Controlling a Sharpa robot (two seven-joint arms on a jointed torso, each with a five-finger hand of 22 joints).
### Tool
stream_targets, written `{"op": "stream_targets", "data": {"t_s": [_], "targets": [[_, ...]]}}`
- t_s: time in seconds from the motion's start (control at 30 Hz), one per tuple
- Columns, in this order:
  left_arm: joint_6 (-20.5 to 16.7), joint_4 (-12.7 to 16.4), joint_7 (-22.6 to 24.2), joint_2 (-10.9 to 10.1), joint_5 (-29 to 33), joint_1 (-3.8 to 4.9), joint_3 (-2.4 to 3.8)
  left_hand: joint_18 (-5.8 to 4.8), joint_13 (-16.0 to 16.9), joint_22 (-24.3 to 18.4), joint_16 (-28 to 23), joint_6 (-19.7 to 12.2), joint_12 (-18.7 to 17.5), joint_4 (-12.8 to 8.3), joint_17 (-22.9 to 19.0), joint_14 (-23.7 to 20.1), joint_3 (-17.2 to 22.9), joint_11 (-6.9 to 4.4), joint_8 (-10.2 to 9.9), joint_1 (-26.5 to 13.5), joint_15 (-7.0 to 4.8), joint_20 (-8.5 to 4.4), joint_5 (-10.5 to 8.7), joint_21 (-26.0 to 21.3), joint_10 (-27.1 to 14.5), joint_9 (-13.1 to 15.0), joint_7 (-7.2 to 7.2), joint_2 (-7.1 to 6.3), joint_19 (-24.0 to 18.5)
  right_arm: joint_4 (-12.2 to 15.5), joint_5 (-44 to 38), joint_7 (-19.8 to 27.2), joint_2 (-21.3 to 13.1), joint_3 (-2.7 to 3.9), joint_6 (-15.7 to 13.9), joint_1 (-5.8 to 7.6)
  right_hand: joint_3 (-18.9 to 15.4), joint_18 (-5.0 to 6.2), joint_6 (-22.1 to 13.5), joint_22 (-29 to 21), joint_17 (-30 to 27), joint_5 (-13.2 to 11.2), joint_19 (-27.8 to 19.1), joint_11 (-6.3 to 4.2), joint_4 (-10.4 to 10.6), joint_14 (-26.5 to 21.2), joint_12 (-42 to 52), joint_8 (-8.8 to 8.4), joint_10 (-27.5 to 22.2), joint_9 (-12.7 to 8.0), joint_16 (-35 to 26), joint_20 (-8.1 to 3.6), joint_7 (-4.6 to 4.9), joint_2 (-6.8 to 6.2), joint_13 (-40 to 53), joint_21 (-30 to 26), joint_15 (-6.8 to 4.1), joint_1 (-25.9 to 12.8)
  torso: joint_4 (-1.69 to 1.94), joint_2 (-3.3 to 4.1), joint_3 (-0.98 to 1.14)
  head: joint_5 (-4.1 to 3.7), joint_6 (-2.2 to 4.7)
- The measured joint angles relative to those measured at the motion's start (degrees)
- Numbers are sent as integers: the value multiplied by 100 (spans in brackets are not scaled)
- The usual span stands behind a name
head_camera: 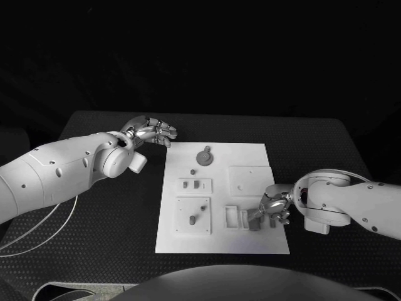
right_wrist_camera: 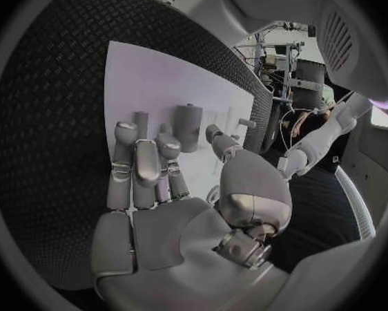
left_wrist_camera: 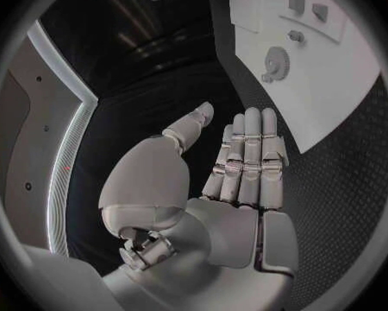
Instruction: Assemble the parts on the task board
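A: Item one, task board (head_camera: pixel 255 157)?
B: White plate, flat on the black desk (head_camera: pixel 101 251), mid-surface. It carries a gear-shaped part (head_camera: pixel 204 155) at the far end, small parts in raised blocks down the middle, and parts lying flat at the near right corner.

A: Item two, left hand (head_camera: pixel 151 132)?
B: Over the desk just off the board's far left corner, apart from every part. In the left wrist view its fingers (left_wrist_camera: pixel 250 160) lie straight and side by side, the thumb standing off, nothing in them. The gear-shaped part lies beyond the fingertips on the board, not touched.

A: Item three, right hand (head_camera: pixel 274 207)?
B: At the board's near right edge. Fingers (right_wrist_camera: pixel 142 162) stretched over the white plate, tips close by two cylindrical parts (right_wrist_camera: pixel 188 126) lying flat. Whether a fingertip touches one, cannot tell; no grasp visible.
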Motion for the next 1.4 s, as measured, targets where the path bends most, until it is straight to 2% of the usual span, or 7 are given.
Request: {"op": "stream_targets", "data": {"t_s": [0.2, 0.3, 0.47, 0.57, 0.83, 1.13, 1.4], "targets": [[1, 5, -1, 1, 1, 0, 0, 0, 0, -5, -22, 0, 0, 0, 0, 0, 0, 0, 0, 0, 0, 0, 0, 0, 0, 0, 0, 0, 0, -56, 14, 14, 58, 3, -21, -3, 17, 0, 1, 0, -20, 0, 0, 0, 15, 8, 0, 6, 0, 6, 0, 1, 0, 0, 0, 0, 8, 0, -5, -1, 1, 5, -15], [1, 7, -1, 2, 2, 0, 0, 0, 0, -5, -22, 0, 0, 0, 0, 0, 0, 0, 0, 0, 0, 0, 0, 0, 0, 0, 0, 0, 0, -79, 17, 24, 74, 7, -49, -25, 74, 0, 1, 0, -29, 0, 0, 0, -49, 10, 0, 6, 0, 156, 25, 1, 0, 52, 8, 31, 9, 52, -5, -2, -1, 3, -21], [1, 9, -2, 4, 2, 0, 0, 0, 0, -4, -22, 0, 0, 0, 5, 0, 0, 0, 0, -19, 0, 0, 0, 0, 0, 0, 0, 19, 0, -109, 14, 42, 90, 10, -139, -59, 4, 14, 146, 0, -87, -2, -60, -16, -763, 10, 39, -83, -157, 142, 110, 2, 55, 711, 17, 120, 6, 265, -5, -2, -1, -1, -26], [1, 10, -2, -4, 3, 0, 0, 0, -5, -4, -22, 0, 0, 0, 5, 0, 0, -1, 0, -19, 0, 0, 0, 0, 1, 0, 0, 19, 0, -106, 14, 53, 90, 6, -183, -66, 137, 14, 167, 0, -145, -21, -68, -17, -1101, -8, 38, -83, -158, 141, 133, 10, 55, 852, 13, 144, 25, 317, -5, -4, -1, 4, -34], [1, 8, -2, -2, 3, 0, 0, 0, -4, -4, -22, 0, 0, 0, 10, 0, 0, -2, 0, -19, 0, 0, 0, 0, 1, -5, 0, 19, 0, -81, 12, 86, 75, -2, -287, -76, 527, 6, 323, 0, -224, -33, -69, -45, -920, -6, 38, -114, -78, 25, 210, 12, 11, 645, -33, 203, 45, 564, -5, -5, -3, 7, -37], [1, 4, -2, -3, 4, 0, 0, 0, -4, -4, -22, 0, 0, 0, 10, 0, 0, -2, 0, -18, 0, 0, 0, 0, 2, -4, 0, 19, 0, 49, 57, 86, -30, -10, -459, -81, 542, 5, 384, 0, -222, -29, -57, -55, -919, 32, 38, -134, -27, -73, 254, 42, -19, 653, -51, 231, 25, 583, -5, -5, -5, 7, -34], [3, 1, -6, 0, 4, 1, 0, 0, -4, -8, -22, 0, 0, 13, 16, 0, -13, -3, 0, -18, 0, 0, 0, 0, 3, -4, 0, 19, 0, 280, 238, 88, -187, 30, -616, 343, 692, 5, 401, -1, -257, -29, -45, -75, -1071, 36, 38, -136, -7, -72, 268, 57, -36, 679, -70, 230, 21, 656, -8, -4, -4, 15, -36]]}}
